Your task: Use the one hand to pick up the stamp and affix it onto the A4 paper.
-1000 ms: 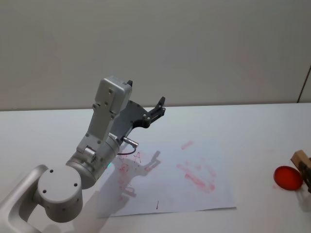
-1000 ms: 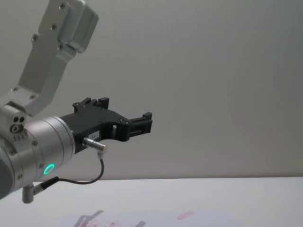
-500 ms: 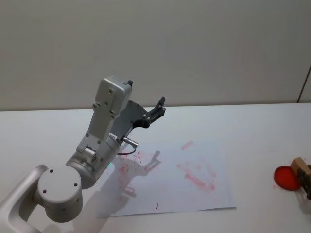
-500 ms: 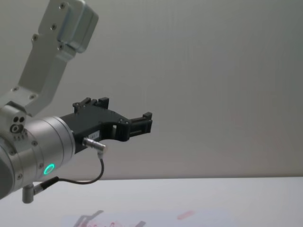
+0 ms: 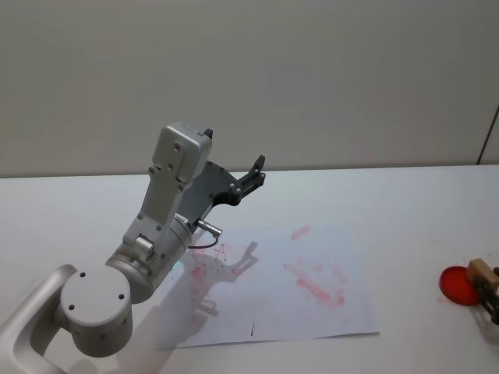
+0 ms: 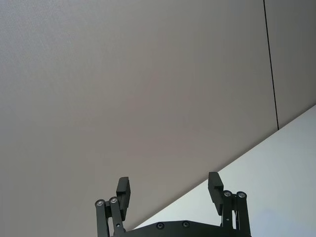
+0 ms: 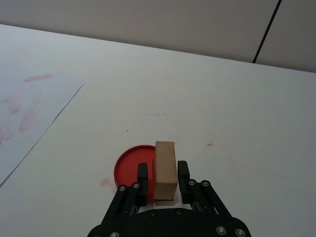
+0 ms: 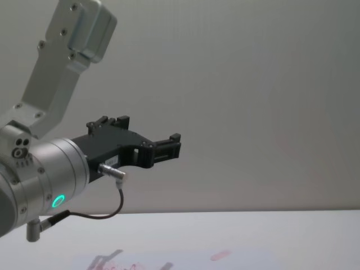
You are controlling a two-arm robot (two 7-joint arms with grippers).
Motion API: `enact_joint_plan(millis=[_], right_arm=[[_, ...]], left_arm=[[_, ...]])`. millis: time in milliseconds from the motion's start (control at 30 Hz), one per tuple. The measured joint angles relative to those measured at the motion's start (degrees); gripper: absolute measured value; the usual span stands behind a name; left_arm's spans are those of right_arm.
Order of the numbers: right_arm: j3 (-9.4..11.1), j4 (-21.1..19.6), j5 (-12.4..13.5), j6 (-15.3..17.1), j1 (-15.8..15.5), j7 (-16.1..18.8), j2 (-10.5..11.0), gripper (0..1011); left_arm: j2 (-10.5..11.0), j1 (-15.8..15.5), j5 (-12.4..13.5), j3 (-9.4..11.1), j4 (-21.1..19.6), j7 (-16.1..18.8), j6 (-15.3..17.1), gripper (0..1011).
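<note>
Left gripper [image 5: 256, 171] raised above table [image 5: 405, 202], well clear of A4 paper [image 5: 312, 312], fingers spread wide, nothing between them. Paper's far-left corner hidden behind left arm's silver joint [image 5: 95, 312]; pink-red marks [image 5: 316, 284] noted mid-sheet, shapes not legible. Red round pad [image 7: 129, 165] right of paper, partly covered from the wrist view by stamp. Stamp [image 7: 165, 169] upright between right gripper's [image 7: 162, 178] opening fingers, at table's right edge, cut off in head view.
</note>
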Motion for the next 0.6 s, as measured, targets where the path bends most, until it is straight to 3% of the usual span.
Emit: enact_joint_plan(millis=[167, 600], right_arm=[[0.0, 0.0, 0.0, 0.1, 0.0, 0.0, 0.0, 498], [-0.1, 0.1, -0.1, 0.2, 0.0, 0.0, -0.1, 883]], left_arm=[[0.0, 0.0, 0.0, 0.0, 0.0, 0.0, 0.0, 1001], [0.0, 0.0, 0.0, 0.0, 0.0, 0.0, 0.0, 1001]])
